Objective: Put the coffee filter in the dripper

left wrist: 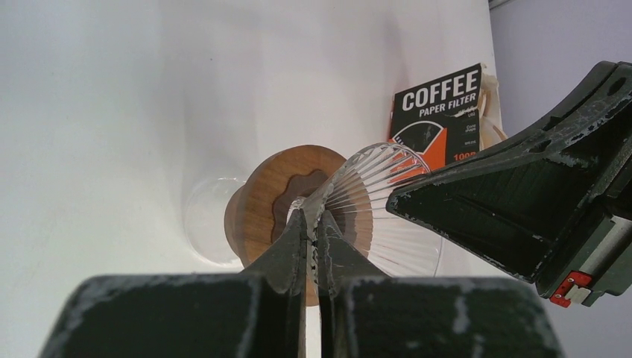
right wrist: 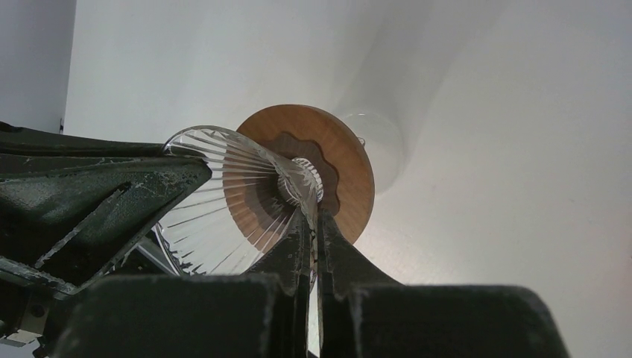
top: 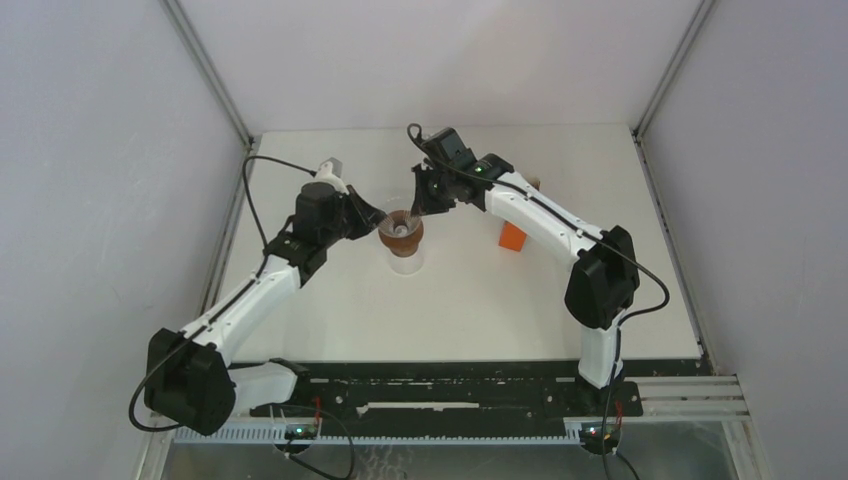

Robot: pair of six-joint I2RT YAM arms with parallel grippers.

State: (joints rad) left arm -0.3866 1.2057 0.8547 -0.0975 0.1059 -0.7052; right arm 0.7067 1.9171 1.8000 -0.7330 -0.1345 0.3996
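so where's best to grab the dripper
Probably the thin open rim of the dripper, from above, one of the jaws inside the ribbed glass and one outside: the cone flares, likely too wide to span, and the wooden collar is a broad flat disc.

Centre crowded, near worktop open

The left gripper [top: 375, 218] and right gripper [top: 421, 207] flanked the dripper [top: 401, 231], each close against its own side, so both side approaches were blocked and only the way straight down from above stayed free. The orange box [top: 513, 237] stood just beside the right arm. The worktop [top: 460, 310] between the two arms lay open; walls [top: 110, 150] hemmed in left, right and back.
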